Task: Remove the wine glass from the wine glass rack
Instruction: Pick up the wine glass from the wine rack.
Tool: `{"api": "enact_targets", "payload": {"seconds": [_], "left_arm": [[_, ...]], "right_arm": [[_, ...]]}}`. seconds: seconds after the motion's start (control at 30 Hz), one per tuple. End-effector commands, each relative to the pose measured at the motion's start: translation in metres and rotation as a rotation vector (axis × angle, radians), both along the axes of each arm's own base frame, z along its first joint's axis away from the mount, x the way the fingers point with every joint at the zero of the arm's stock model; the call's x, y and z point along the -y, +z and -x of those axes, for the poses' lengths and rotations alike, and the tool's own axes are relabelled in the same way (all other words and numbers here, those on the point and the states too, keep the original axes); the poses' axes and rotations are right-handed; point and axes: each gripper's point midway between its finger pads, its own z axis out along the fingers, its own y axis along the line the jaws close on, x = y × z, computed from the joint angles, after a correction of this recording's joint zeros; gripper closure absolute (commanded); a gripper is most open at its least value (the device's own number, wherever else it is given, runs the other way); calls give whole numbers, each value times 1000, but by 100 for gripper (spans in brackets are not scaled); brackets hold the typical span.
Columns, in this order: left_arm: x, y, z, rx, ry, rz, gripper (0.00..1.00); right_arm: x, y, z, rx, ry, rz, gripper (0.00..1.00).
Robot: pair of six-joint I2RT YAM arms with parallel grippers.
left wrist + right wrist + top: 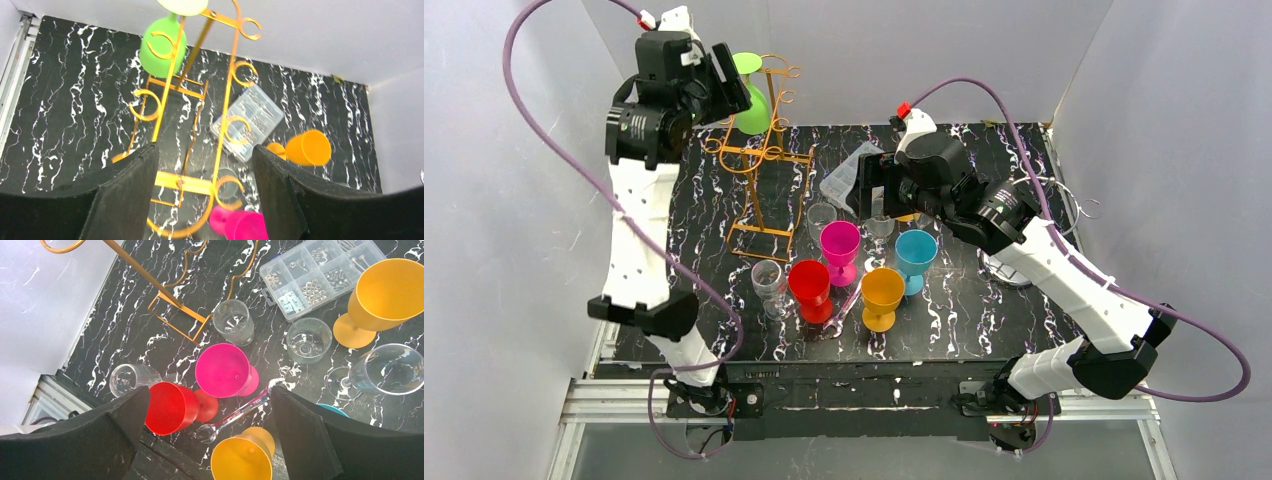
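A gold wire rack [762, 160] stands at the back left of the black marbled table. A green wine glass [750, 98] hangs upside down from its top. My left gripper [734, 88] is open and empty, high up just left of the green glass and apart from it. In the left wrist view the green glass [162, 47] hangs on the rack [227, 107] ahead of the open gripper [202, 192]. My right gripper [871, 190] is open and empty above the middle of the table, and the right wrist view shows it [207, 435] open over standing glasses.
Pink [840, 245], red [810, 285], orange [883, 292] and blue [915, 252] glasses and several clear ones stand mid-table. A clear parts box [849, 175] lies behind them. A wrench [240, 412] lies between the glasses. A wire stand [1064, 205] is at the right.
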Motion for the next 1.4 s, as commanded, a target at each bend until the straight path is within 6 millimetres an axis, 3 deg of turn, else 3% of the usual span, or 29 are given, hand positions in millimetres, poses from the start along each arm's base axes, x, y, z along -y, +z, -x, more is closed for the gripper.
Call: {"api": "enact_targets", "payload": {"seconds": [0.0, 0.17, 0.3, 0.4, 0.57, 0.83, 1.37], "left_arm": [[-19, 28, -40, 137, 20, 73, 34], [-34, 23, -93, 184, 18, 147, 35], [-40, 8, -128, 186, 9, 218, 38], [-41, -4, -150, 187, -1, 248, 40], [-64, -19, -183, 203, 15, 328, 44], [-68, -49, -212, 172, -2, 398, 50], [-56, -65, -238, 164, -57, 537, 61]], "right_arm": [[8, 26, 1, 57, -9, -40, 0], [7, 19, -1, 47, -12, -27, 0], [6, 14, -3, 41, -23, -30, 0], [6, 13, -5, 44, -35, -33, 0], [5, 10, -7, 41, -44, -35, 0], [3, 5, -13, 41, -60, -21, 0], [-3, 0, -18, 32, -64, -21, 0]]}}
